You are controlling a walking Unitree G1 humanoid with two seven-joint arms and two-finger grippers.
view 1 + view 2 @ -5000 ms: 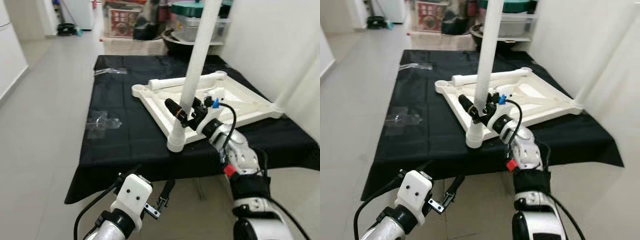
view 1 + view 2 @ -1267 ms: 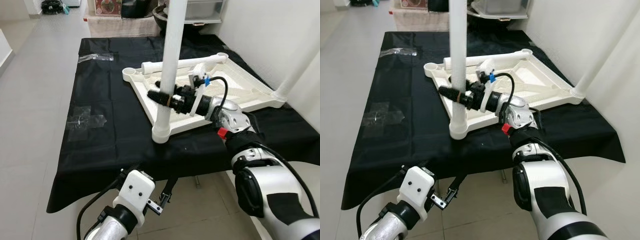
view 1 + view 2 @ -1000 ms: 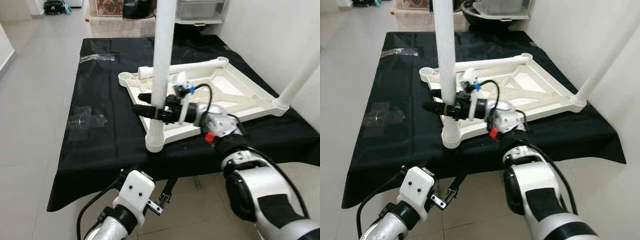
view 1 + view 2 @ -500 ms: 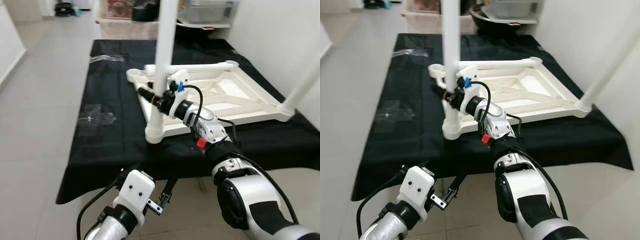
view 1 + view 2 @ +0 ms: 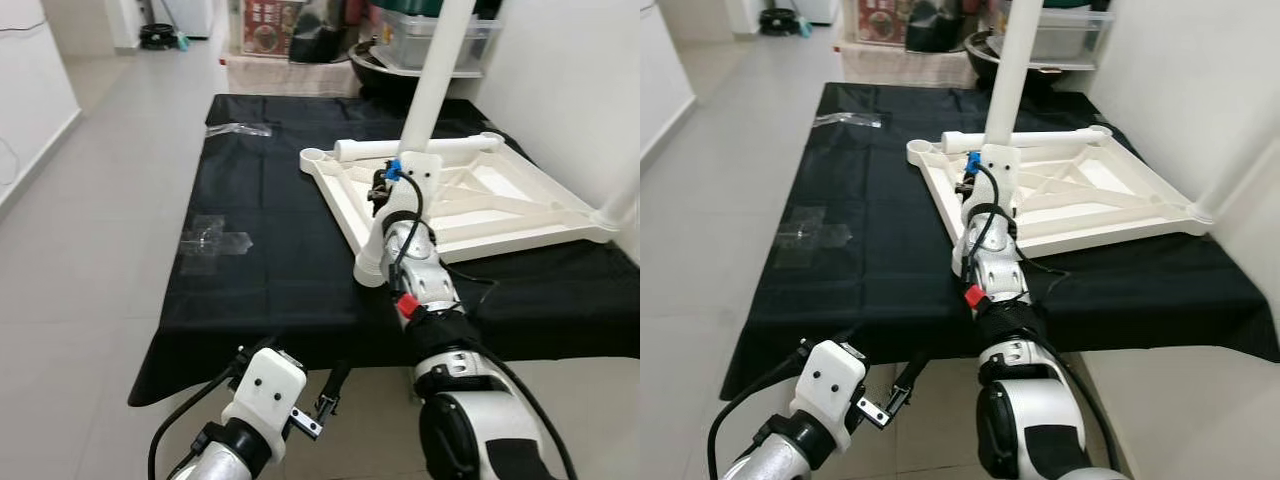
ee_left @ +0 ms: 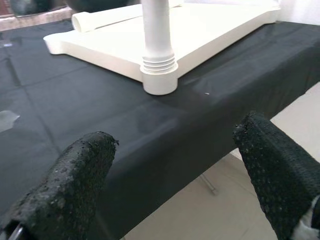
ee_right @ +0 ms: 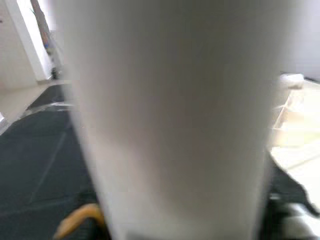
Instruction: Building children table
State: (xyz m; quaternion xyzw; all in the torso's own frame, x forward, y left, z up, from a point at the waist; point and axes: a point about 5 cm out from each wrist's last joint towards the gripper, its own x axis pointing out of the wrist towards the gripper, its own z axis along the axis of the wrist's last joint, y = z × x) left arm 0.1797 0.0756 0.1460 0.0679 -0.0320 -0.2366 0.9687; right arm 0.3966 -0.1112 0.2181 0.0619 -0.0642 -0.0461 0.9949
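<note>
A white children's table top (image 5: 520, 215) lies upside down on a black-covered table (image 5: 270, 270). One white leg (image 5: 430, 100) stands upright in the top's near corner socket (image 6: 159, 75). My right gripper (image 5: 381, 187) is shut on the lower part of this leg, which sits very close and blurred in the right wrist view as the white leg (image 7: 170, 120). My left gripper (image 6: 175, 145) hangs open, low in front of the table edge, with nothing between its fingers.
A second white leg (image 5: 420, 148) lies along the top's far edge. Another leg (image 5: 1240, 170) rises from the right corner by the white wall. Strips of clear tape lie on the cloth. Boxes and bins (image 5: 280, 25) crowd the back. Open floor lies left.
The whole view has swung, so the camera moved. My right forearm now meets the leg from the front instead of from the right, still gripping it. The left arm hangs as before.
</note>
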